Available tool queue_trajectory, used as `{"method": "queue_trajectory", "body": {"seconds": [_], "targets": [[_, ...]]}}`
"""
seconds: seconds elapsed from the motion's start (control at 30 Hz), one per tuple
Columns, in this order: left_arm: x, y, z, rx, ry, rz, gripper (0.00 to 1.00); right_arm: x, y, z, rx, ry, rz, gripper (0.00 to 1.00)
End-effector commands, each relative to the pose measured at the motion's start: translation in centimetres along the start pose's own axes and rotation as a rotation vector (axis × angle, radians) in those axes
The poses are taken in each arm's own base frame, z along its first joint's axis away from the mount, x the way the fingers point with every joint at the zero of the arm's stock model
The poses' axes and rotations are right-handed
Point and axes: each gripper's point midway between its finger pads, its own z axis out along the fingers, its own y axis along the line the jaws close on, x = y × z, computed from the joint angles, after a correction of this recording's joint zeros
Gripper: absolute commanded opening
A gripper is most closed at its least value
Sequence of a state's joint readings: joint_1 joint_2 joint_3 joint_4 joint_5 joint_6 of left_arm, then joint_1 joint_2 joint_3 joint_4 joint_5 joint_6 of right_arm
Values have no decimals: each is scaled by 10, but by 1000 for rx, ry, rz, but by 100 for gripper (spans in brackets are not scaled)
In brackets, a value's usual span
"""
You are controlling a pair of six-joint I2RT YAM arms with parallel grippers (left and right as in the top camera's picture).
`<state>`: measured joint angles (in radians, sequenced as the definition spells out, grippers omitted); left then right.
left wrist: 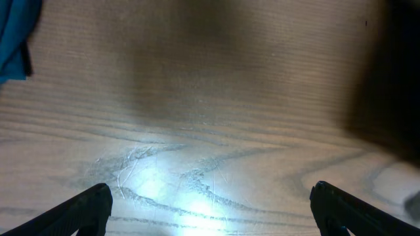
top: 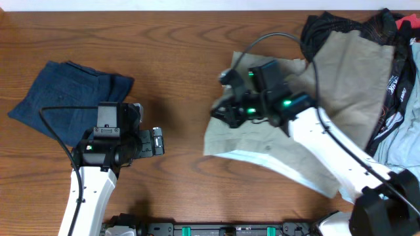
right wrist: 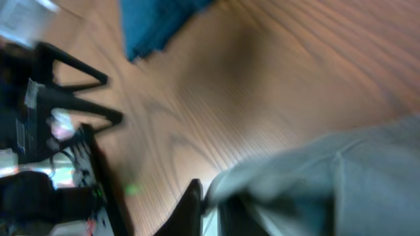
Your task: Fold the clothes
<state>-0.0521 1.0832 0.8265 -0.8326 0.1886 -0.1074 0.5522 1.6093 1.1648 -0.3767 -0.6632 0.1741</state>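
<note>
The khaki shorts [top: 335,85] are lying on the right half of the counter [top: 177,59], spread out but rumpled. One beige leg is reaching up toward the far edge and a strip of pale blue lining is showing along the near hem. The right claw [top: 222,115] is pinching their left edge. In the right wrist view, the right claw [right wrist: 207,211] is nearly shut on a bunched fold of the khaki shorts [right wrist: 328,177], and the cloth is rising off the wood there in soft ridges. The shorts' upper right corner is tucking into a heap at the counter's right end, where a black shirt [top: 341,26] with thin orange lines is crumpling against a light blue garment [top: 401,134]. Well apart, on the left side, the navy shorts [top: 65,98] are sitting folded into a flat, roughly square bundle. The left claw [top: 159,141] is hovering just beside them over bare wood. From its own camera the left claw [left wrist: 210,210] is standing wide open with nothing between its fingers [left wrist: 88,206], and a corner of blue cloth [left wrist: 13,39] is peeking in at the top left.
</note>
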Motion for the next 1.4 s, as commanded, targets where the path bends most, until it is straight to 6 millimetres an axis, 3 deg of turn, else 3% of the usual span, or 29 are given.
{"method": "queue_trajectory", "body": {"seconds": [0.0,0.07,0.1,0.23,0.37,0.47,0.6,0.77,1.1,1.23,1.3,1.33,1.37], "targets": [[-3,-1,-3,9,-7,-10,98,-6,14,10,-16,-21,-9,37],[-3,-1,-3,9,-6,-10,98,-7,-2,9,74,-30,2,73],[-3,-1,-3,10,-6,-18,98,-4,-14,7,132,-23,22,99],[-3,-1,-3,10,-6,-144,98,24,-72,-17,398,51,171,99],[0,-7,-1,42,12,-286,98,69,-127,-64,663,177,335,99],[10,-25,4,150,77,-290,98,94,-151,-97,770,243,439,99],[31,-39,18,211,188,-298,98,117,-167,-127,814,287,566,99],[52,-59,40,273,313,-273,98,133,-176,-149,840,312,662,99],[64,-104,90,308,402,-149,99,146,-178,-162,851,342,725,99],[73,-113,112,302,438,-125,86,147,-177,-163,851,350,729,99],[79,-114,119,292,459,-126,73,147,-177,-163,851,351,728,99],[81,-113,122,286,470,-131,55,147,-177,-163,851,350,728,99],[83,-112,124,279,481,-134,26,147,-177,-163,851,350,727,99]]}}
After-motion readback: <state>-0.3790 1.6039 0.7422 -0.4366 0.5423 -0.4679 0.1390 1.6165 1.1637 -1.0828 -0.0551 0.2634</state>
